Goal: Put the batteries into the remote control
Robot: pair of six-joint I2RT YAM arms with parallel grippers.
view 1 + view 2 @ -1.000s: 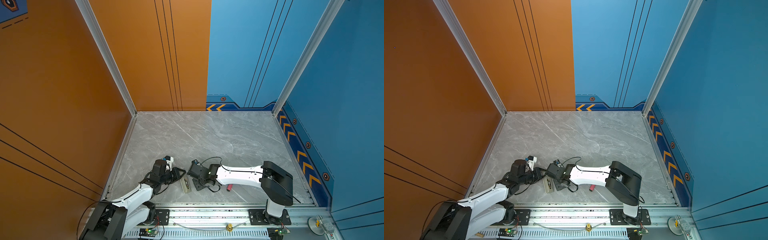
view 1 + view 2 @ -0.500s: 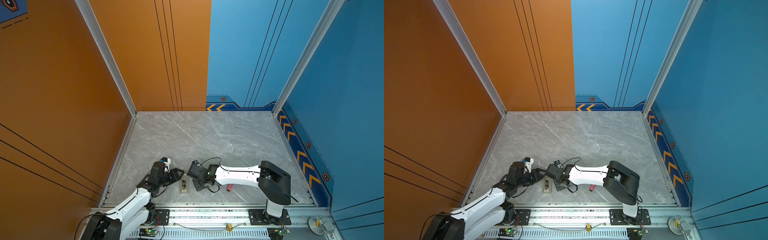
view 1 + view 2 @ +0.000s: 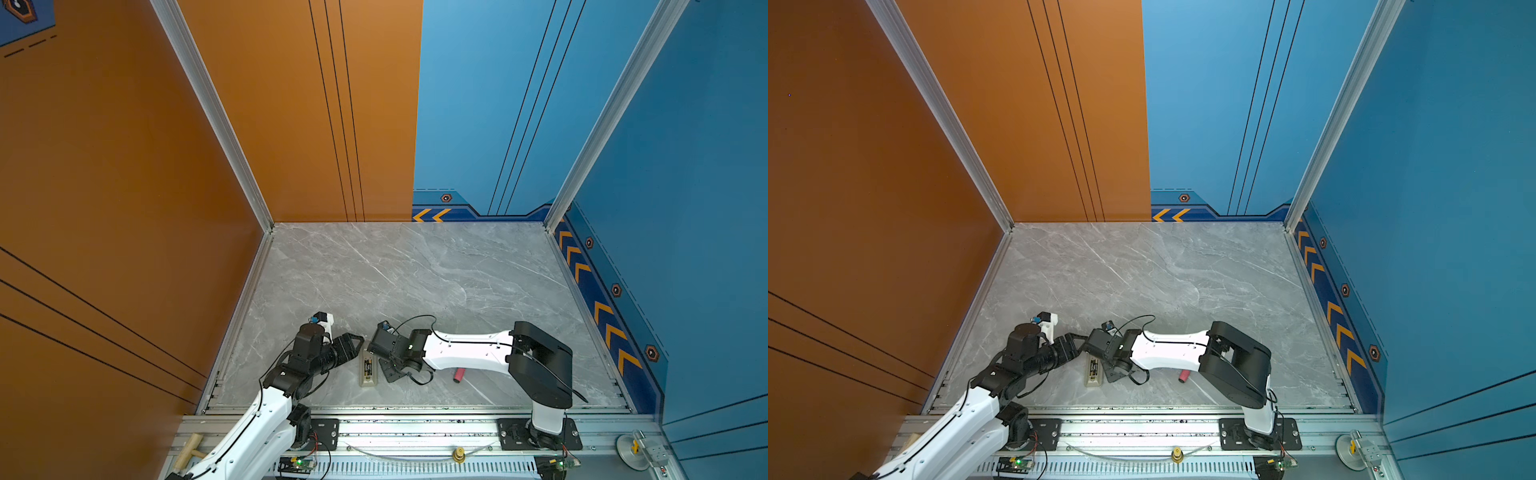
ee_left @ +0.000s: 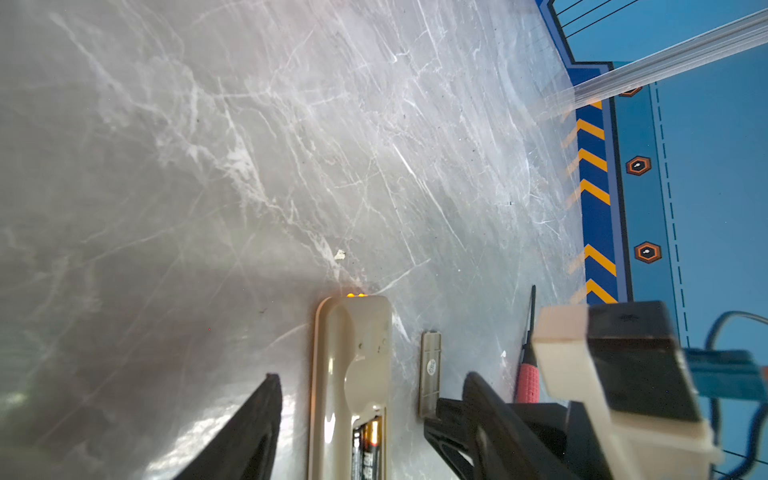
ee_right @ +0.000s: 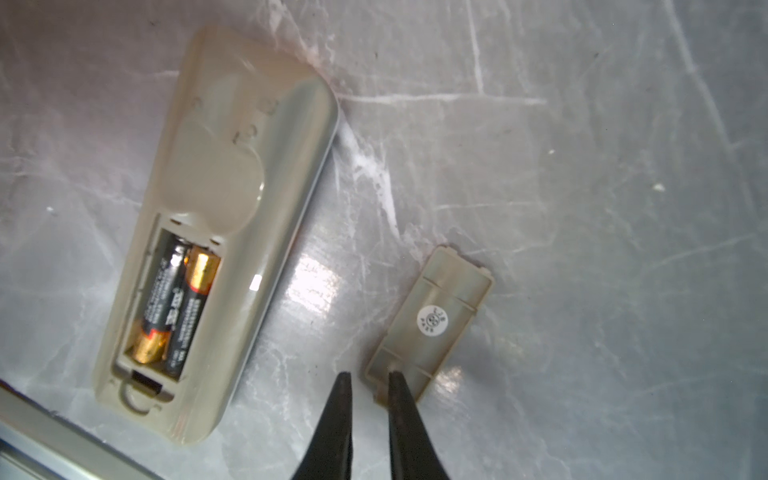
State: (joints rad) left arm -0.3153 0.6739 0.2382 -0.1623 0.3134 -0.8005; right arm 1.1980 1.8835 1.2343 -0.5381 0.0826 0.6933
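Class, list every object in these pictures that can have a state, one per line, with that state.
remote control: face down, battery recess open
batteries: both seated in the recess
battery cover: off, inside up, beside the remote
screwdriver: lying on the table
left gripper: open, raised clear of the remote
right gripper: fingers narrowly apart at the cover's edge

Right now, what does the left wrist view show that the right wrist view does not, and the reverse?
Only the left wrist view: the pink-handled screwdriver and the blue wall. Only the right wrist view: both batteries whole in the recess. Both: the remote control lying back up, the loose battery cover beside it.
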